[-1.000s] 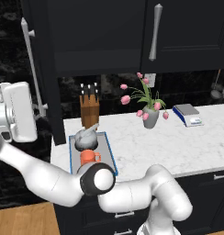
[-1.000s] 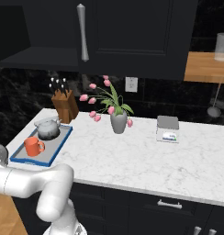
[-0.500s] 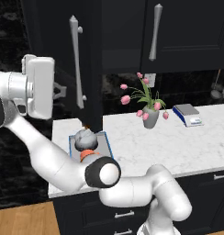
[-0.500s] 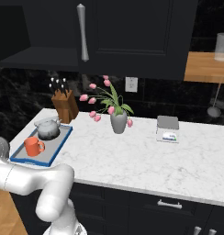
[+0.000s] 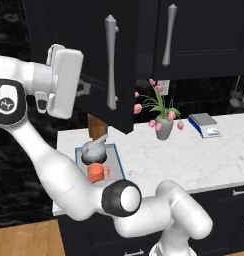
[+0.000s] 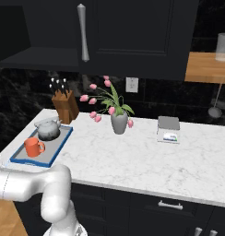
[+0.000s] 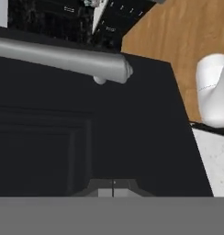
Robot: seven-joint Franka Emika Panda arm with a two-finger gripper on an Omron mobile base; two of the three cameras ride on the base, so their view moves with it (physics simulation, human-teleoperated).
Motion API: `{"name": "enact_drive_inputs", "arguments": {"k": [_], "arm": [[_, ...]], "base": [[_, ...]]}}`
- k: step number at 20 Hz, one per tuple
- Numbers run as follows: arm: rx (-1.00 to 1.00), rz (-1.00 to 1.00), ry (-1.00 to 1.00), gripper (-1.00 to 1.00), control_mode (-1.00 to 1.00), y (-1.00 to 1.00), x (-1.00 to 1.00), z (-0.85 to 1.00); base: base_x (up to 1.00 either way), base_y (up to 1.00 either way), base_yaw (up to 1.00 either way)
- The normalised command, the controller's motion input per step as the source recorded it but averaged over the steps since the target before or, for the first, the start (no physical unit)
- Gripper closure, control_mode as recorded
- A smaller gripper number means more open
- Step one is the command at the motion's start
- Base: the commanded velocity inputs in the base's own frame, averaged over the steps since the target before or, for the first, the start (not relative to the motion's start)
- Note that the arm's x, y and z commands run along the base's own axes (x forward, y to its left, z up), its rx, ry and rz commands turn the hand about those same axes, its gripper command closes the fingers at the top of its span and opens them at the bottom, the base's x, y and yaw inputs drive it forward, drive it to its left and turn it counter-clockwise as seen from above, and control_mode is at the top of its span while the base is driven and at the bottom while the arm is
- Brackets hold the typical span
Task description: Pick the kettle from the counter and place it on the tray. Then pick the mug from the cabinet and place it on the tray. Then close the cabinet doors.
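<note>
The left cabinet door stands partly open, its long silver handle facing out. My gripper is shut and pressed against that door's outer face, holding nothing. In the hand view the shut gripper rests on the dark panel below the silver bar handle. The right cabinet door is shut. On the white marble counter lies the blue-rimmed tray, with the grey kettle and the orange-red mug on it. The cabinet's dark shelf shows open at the left.
A grey vase of pink tulips stands mid-counter, and a small scale to its right. A wooden knife block sits behind the tray. Dark drawers with silver handles run below the counter.
The left cabinet door has swung to the right, toward shut, with my hand moving along against it. Kettle, mug and tray have stayed where they were.
</note>
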Motion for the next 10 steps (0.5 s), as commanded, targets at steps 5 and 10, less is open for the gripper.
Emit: {"name": "enact_drive_inputs", "arguments": {"k": [5,10], "arm": [[-0.24,0.44,-0.13,1.00,-1.00,-0.65,0.31,-0.35],[-0.27,0.47,-0.12,1.00,-1.00,-0.61,0.35,-0.28]], "base": [[0.00,0.00,0.00],[0.00,0.00,0.00]]}}
